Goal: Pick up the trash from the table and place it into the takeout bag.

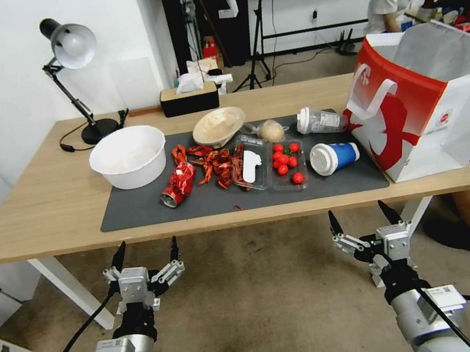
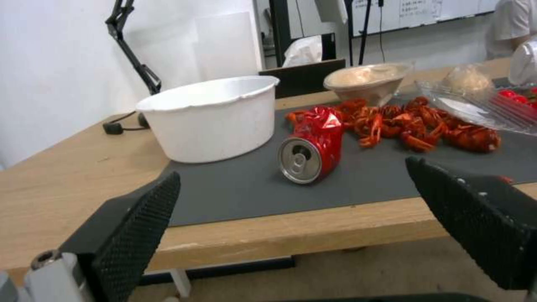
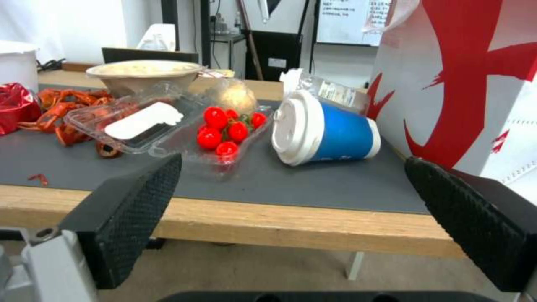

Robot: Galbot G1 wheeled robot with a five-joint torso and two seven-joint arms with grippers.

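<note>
Left gripper (image 1: 146, 254): I saw it in front of the table's near edge, fingers spread wide, holding nothing.
Right gripper (image 1: 363, 217): I found it level with the left one, in front of the table, jaws wide apart and empty.
Table (image 1: 41, 202): light wood, with a dark mat (image 1: 145, 212) across the middle.
Can (image 1: 178, 184): crushed, red, lying on its side on the mat, near the white tub (image 1: 128, 156).
Blue cup (image 1: 334, 156): tipped over, lid facing my left, just beside the bag.
Clear cup (image 1: 318, 120): lying behind the blue one.
Bowl (image 1: 218, 126): beige, tilted, at the mat's far edge.
Small bag (image 1: 270, 130): between bowl and clear cup.
Takeout bag (image 1: 434, 106): standing open at the table's right end.
</note>
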